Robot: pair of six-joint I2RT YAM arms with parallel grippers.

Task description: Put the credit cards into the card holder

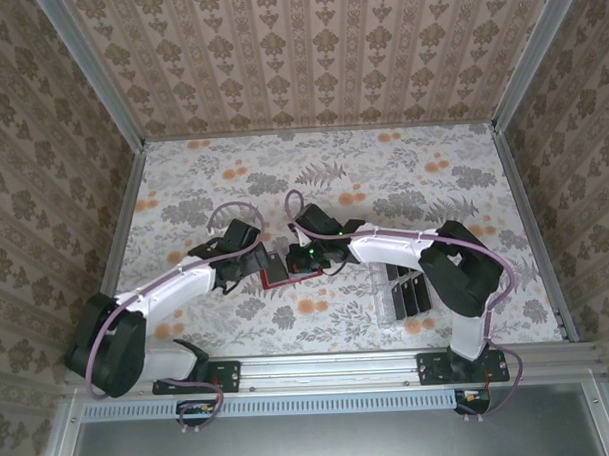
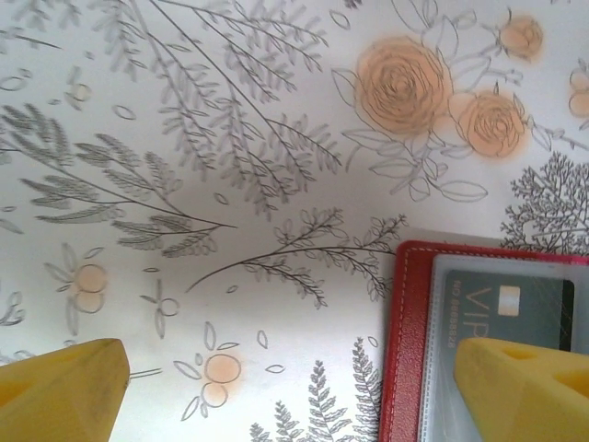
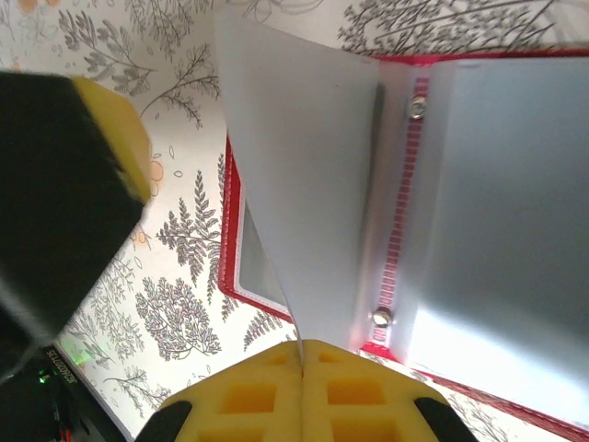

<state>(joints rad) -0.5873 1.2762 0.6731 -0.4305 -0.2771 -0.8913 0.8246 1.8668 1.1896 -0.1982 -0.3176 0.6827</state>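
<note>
Card holder (image 2: 409, 341) is laid open on the tabletop (image 1: 383, 175), credit cards (image 1: 407, 289) racked just right of it. Its clear sleeve (image 3: 304, 184) is pinched by the right gripper (image 3: 301, 357), probably to expose a pocket. Jaws on the left gripper (image 2: 294, 396) are spread, one maybe pinning the holder.

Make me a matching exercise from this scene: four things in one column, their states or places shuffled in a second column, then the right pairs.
Things:
1. left gripper
2. right gripper
3. card holder
4. clear tray

States:
A. shut on a translucent sleeve page
B. red, lying open on the table
C. open, straddling one edge of the holder
D. holds black credit cards standing on edge

Pairs: 1-C, 2-A, 3-B, 4-D.
</note>
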